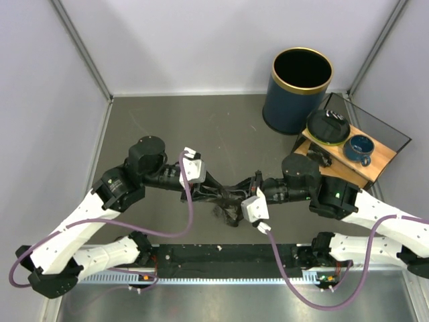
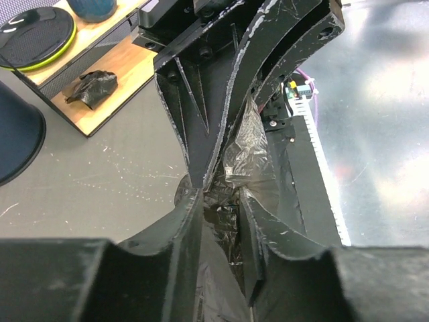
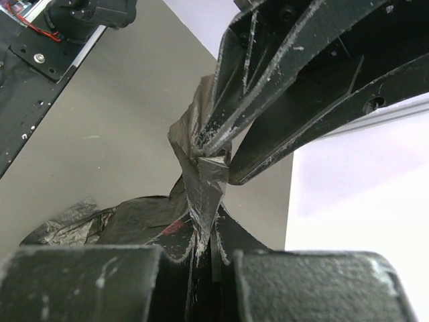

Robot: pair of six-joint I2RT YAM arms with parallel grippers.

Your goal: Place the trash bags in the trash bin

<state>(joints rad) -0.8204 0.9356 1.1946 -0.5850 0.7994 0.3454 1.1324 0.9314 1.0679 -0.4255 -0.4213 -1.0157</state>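
The trash bag (image 1: 228, 211) is a crumpled black film between the two arms, high over the grey table. My left gripper (image 1: 224, 192) and right gripper (image 1: 240, 193) meet tip to tip above it. In the left wrist view, bunched film (image 2: 241, 147) fills the narrow gap of the left gripper (image 2: 220, 201), which is closing on it. In the right wrist view, the right gripper (image 3: 209, 225) is shut on a twisted strip of the bag (image 3: 134, 221). The left gripper (image 3: 214, 164) is closing on the same strip just above. The navy trash bin (image 1: 295, 100) with a gold rim stands upright at the back right.
A wooden shelf (image 1: 375, 157) right of the bin carries a black round disc with a green rim (image 1: 328, 126) and a blue cup (image 1: 359, 149). A small black wad (image 2: 92, 87) lies on its lower board. White walls close in the table.
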